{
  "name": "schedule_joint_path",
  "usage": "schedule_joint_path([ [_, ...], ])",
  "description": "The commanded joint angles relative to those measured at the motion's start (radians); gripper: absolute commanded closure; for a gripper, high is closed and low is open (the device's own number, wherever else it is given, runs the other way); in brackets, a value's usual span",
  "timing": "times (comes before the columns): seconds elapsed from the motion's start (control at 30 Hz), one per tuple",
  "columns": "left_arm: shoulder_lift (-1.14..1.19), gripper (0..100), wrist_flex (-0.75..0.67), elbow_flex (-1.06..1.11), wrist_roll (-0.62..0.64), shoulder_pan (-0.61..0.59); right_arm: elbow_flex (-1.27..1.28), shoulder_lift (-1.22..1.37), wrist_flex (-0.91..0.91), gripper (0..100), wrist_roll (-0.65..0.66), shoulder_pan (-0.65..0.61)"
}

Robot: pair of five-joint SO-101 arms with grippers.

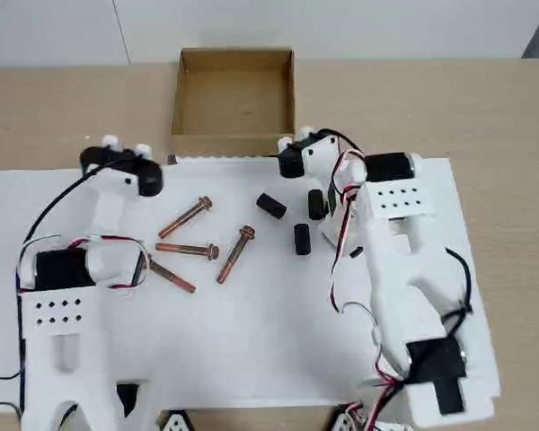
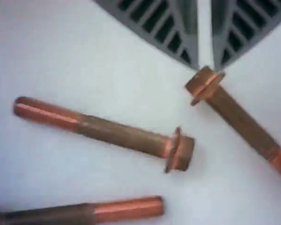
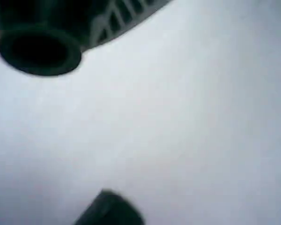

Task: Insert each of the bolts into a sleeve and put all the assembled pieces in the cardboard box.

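Observation:
Several copper bolts lie on the white sheet (image 1: 269, 341). One bolt (image 2: 239, 122) has its head right at the tips of my left gripper (image 2: 205, 65), whose fingers stand together with a thin slit and nothing in it. A second bolt (image 2: 107, 131) and a third bolt (image 2: 103, 211) lie beside it. From above, my left gripper (image 1: 145, 265) hangs over the end of the lowest bolt (image 1: 172, 277). My right gripper (image 1: 322, 208) is shut on a black sleeve (image 1: 315, 205), whose open end (image 3: 37, 51) sits against a grey finger (image 3: 122, 18). The cardboard box (image 1: 234, 142) stands open at the back.
Three more black sleeves (image 1: 270, 206) (image 1: 302, 239) lie between the arms, one of them (image 3: 110, 208) near the held sleeve. Other bolts (image 1: 186, 217) (image 1: 187, 250) (image 1: 234, 254) lie loose mid-sheet. Bare wooden table (image 1: 503, 117) surrounds the sheet.

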Motion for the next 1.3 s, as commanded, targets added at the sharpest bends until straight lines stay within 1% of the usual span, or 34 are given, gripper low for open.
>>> schedule_joint_path([
  [0.0,0.04,99,0.028,-0.093,-0.002,0.066,-0.046,-0.065,0.068,99.5,-0.015,0.002],
  [0.1,0.172,99,0.034,-0.189,-0.002,0.081,-0.044,-0.068,0.094,99.3,-0.017,0.002],
  [0.2,0.353,99,0.044,-0.341,-0.008,0.083,-0.044,-0.067,0.088,99.3,-0.017,0.016],
  [0.4,0.707,99,0.146,-0.687,-0.064,0.098,-0.015,-0.067,0.05,99.3,-0.017,0.071],
  [0.6,0.962,99,0.247,-0.928,-0.129,0.135,0.066,-0.076,0.045,99.1,-0.017,0.084],
  [0.7,1.056,99,0.259,-1.013,-0.157,0.144,0.081,-0.076,0.045,99.1,-0.017,0.084],
  [0.9,1.201,99,0.256,-1.098,-0.238,0.167,0.084,-0.068,0.035,99.1,-0.017,0.084],
  [1.03,1.269,99,0.261,-1.162,-0.245,0.181,0.086,-0.068,0.016,99.1,-0.017,0.084],
  [1.17,1.28,93,0.27,-1.204,-0.256,0.199,0.086,-0.067,0.01,99.1,-0.017,0.084],
  [1.27,1.286,91,0.298,-1.239,-0.256,0.218,0.086,-0.067,0.01,99.1,-0.017,0.084],
])
